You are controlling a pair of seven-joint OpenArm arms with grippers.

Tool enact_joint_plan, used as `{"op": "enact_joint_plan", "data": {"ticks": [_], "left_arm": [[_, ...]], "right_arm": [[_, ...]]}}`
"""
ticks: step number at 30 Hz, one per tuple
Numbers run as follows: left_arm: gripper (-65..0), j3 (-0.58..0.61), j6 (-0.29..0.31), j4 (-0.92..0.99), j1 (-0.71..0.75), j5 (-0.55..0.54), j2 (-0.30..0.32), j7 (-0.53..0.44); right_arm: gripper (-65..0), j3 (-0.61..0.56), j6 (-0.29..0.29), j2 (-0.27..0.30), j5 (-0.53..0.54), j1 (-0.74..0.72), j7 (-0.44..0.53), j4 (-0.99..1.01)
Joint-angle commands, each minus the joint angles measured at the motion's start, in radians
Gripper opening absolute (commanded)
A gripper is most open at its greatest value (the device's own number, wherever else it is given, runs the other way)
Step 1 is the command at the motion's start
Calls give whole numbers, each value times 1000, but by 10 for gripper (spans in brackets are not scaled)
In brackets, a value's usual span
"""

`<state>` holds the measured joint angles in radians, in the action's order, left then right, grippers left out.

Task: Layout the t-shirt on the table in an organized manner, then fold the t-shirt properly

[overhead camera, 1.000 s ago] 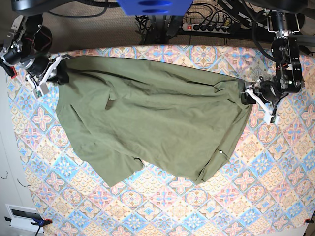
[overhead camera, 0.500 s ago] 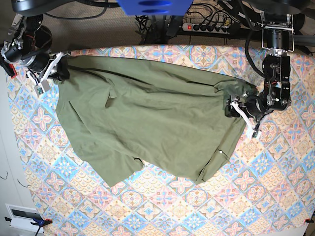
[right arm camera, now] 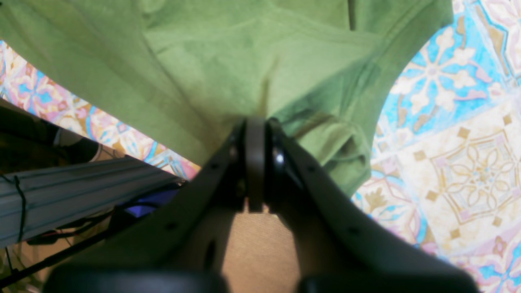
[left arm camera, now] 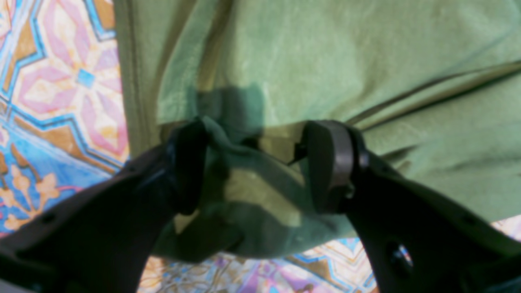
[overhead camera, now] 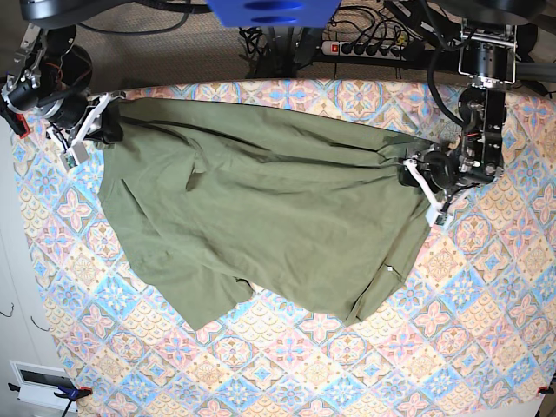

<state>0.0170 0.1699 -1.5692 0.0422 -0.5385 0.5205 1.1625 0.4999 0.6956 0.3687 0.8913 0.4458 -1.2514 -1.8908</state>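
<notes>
Only at the start of the job with the t-shirt [overhead camera: 261, 208]. Lying on the table [overhead camera: 434, 347], spread wide from the far left corner across to the right side, mostly flat but not neat. Crooked on the patterned cloth, with lots of wrinkles, a small dark fold near the left part, and a lumpy bottom edge that curls under in the middle. Pinched tight at the top left corner by the right gripper [right arm camera: 255, 134], jaws pressed together on a bit of green cloth (very clear in the right wrist view, with the cloth pulled into a little peak at the tips). Over on the other side, a different story for the left gripper [left arm camera: 256, 162]: jaws wide apart, with a soft bump of the shirt's edge sitting between them, touching one finger [left arm camera: 187, 171] but not squeezed. So, probably about to grab there or just let go; hard to say which. Not laid out straight yet, by the look of it: sleeves hard to pick out, sides not even, hem not smooth. No folding done at all. Left to do, most likely: get a good hold on both sides, pull the shirt flat and square, smooth it down, then fold it up.
</notes>
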Motion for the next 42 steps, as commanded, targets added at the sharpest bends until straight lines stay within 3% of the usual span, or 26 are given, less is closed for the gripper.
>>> {"op": "enact_joint_plan", "data": {"ticks": [1, 12, 14, 16, 17, 18, 22, 28, 34, 37, 42], "left_arm": [[-270, -36, -5, -17, -11, 10, 23, -11], [-282, -18, 1, -7, 37, 11, 10, -11], [-351, 2, 3, -7, 37, 5, 10, -11], [-499, 2, 4, -7, 37, 4, 8, -13], [-610, 1, 10, -9, 37, 2, 8, -22], [-650, 1, 12, -10, 35, 2, 7, -37], [-650, -82, 12, -12, 29, 2, 5, -108], [-650, -266, 12, -12, -132, 2, -49, -128], [-650, -268, 12, -6, -342, 5, -101, -126], [-650, -268, 10, -10, -414, 8, -125, -71], [-650, -274, 16, -139, -394, 1, -116, 30]], "right_arm": [[-635, 7, 3, 19, 16, -3, 16, -14], [-635, 7, 3, 19, 16, -3, 17, -14], [-635, 7, 3, 19, 16, -3, 17, -14], [-635, 7, 3, 19, 16, -5, 19, -14], [-635, 9, 3, 19, 16, -5, 19, -14], [-635, 10, 3, 19, 16, -5, 19, -14], [-635, 16, 3, 19, 15, -22, 23, -10], [-635, 32, 3, 19, 13, -258, 17, 17], [-635, 7, 3, 19, -22, -522, 22, 191], [-635, -45, 3, 19, -45, -614, 12, 276], [-635, -97, 3, 19, -45, -554, -8, 236]]}}
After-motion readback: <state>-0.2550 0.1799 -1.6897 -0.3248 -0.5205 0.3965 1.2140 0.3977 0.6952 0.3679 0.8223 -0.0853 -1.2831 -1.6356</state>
